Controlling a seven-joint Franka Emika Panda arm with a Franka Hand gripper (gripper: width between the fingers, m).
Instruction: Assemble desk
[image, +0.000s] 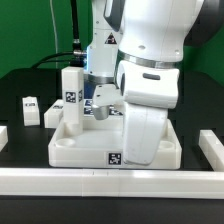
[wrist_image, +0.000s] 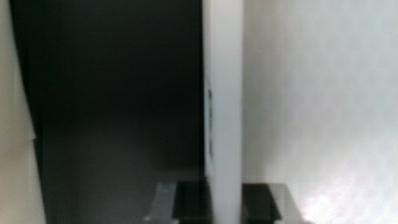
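The desk's white tray-like tabletop (image: 70, 150) lies in the middle of the black table. One white tagged leg (image: 71, 95) stands upright in its corner on the exterior view's left, at the back. My gripper (image: 100, 106) reaches down at the tabletop's front wall, largely hidden behind my own arm. In the wrist view the gripper (wrist_image: 222, 205) is shut on a thin white upright wall (wrist_image: 222, 90), which looks like the tabletop's rim. A dark finger (wrist_image: 267, 203) sits on each side, with dark table to one side of the wall and white surface to the other.
Two loose tagged legs (image: 31, 108) (image: 50, 115) lie on the table at the exterior view's left. Long white rails border the front (image: 110, 182), left (image: 3, 136) and right (image: 212, 148). My bulky arm (image: 150, 70) blocks the tabletop's middle.
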